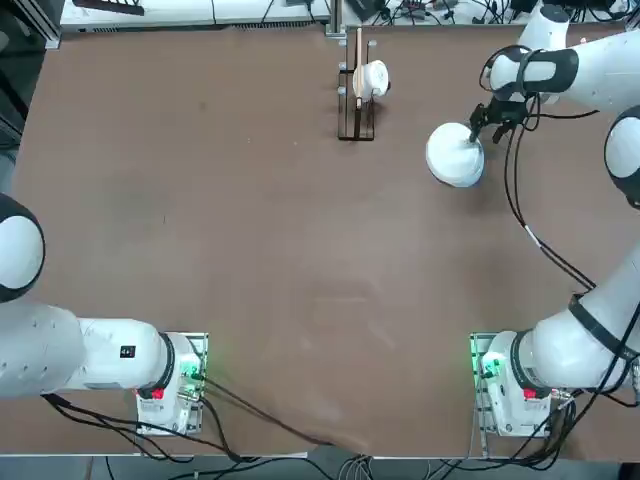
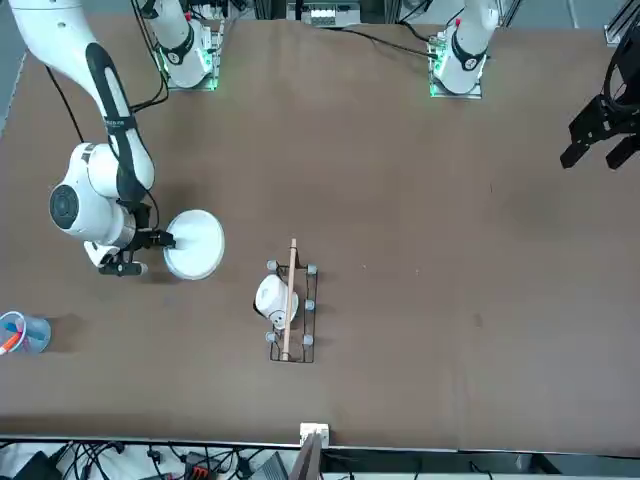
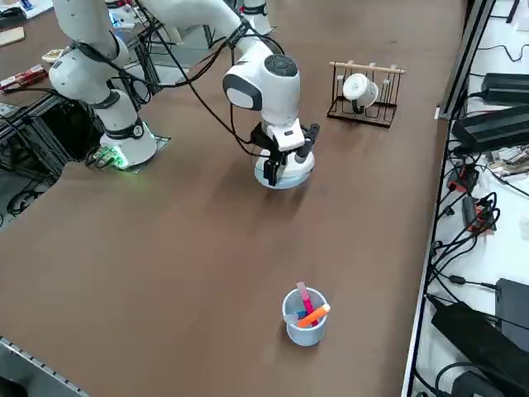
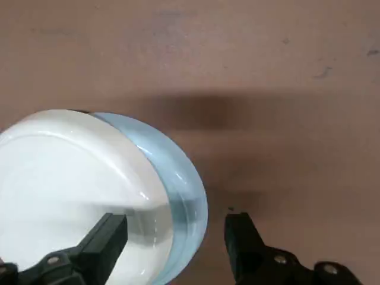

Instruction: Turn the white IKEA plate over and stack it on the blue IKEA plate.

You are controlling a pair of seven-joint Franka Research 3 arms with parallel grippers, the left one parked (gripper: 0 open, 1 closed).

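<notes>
- The white IKEA plate (image 4: 71, 184) already lies on the blue IKEA plate (image 4: 181, 190), pushed off-centre, so a crescent of pale blue rim shows along one side in the wrist view.
- Judged risk: because the white plate sits askew rather than nested, a brush from a finger as the arm pulls away could slide it further or tip it off the blue one.
- The right gripper (image 4: 175, 237) hangs just above the stack's edge with its jaws spread wide and nothing between them; one finger is over the white plate, the other over bare table (image 4: 285, 89) beside the blue rim.
- A second judged risk: if the fingers drop or close here, they would straddle both rims and could drag the pair together.
- The white plate is plain, glossy and round, with a raised ring on its upward face, which suggests it lies upside down.
- In the overhead view the stack (image 1: 456, 155) sits in the far right part of the table, to the right of the wooden rack (image 1: 357, 95) with its small white cup.
</notes>
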